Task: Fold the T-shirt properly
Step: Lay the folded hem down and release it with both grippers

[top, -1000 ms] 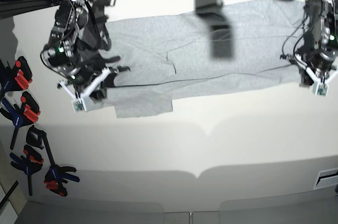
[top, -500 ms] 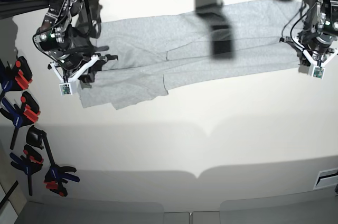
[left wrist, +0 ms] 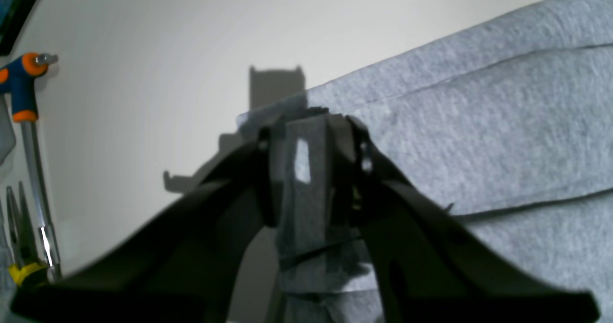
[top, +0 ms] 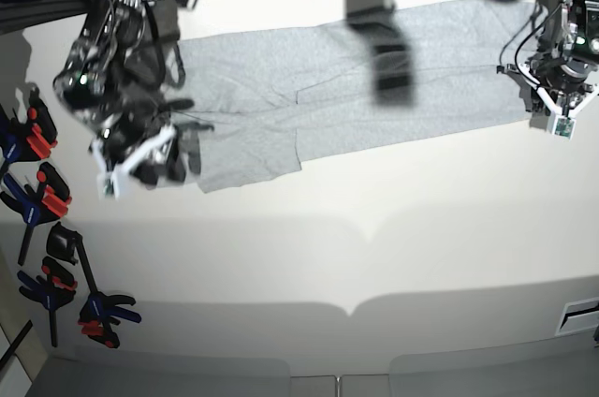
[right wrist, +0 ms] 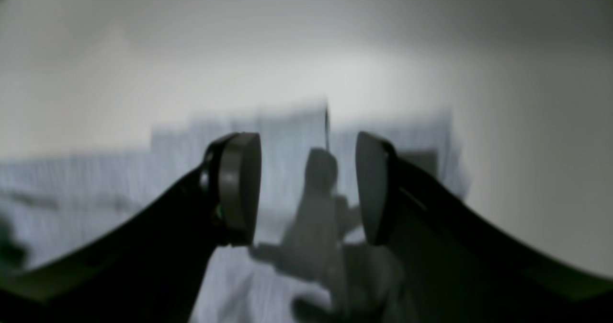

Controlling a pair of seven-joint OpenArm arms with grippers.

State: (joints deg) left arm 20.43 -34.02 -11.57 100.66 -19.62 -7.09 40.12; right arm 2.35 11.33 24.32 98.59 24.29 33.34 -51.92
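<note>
1. Roughly, I'd judge the fold as partly done: the large light heather-grey cotton T-shirt (top: 449,88) lies along the far side of the table as a long, layered band, plain side up. No lettering shows
2. My left claw (left wrist: 311,121) has its jaws partly open over the grey cloth at the band's end corner. The fabric seen through the gap between them lies below, so I read it as no pinch on the shirt
3. My right claw (right wrist: 306,184) stands wide open with nothing between the pads. It hangs over the other end of the shirt. The wrist picture is blurred, and I cannot tell whether the tips touch the cloth
4. Just beside that open claw, in the base view, a flap of the shirt juts towards the near side, past the band's edge. That end looks looser and less square than the other
5. Beyond the shirt, the white tabletop (top: 374,257) is bare across its middle and near side. Several blue-and-black spring clamps with orange pads (top: 37,200) lie along the edge on the right arm's side, well apart from the garment
6. What is left, as I judge it: tidy the jutting flap, then fold the long band crosswise into a compact stack
</note>
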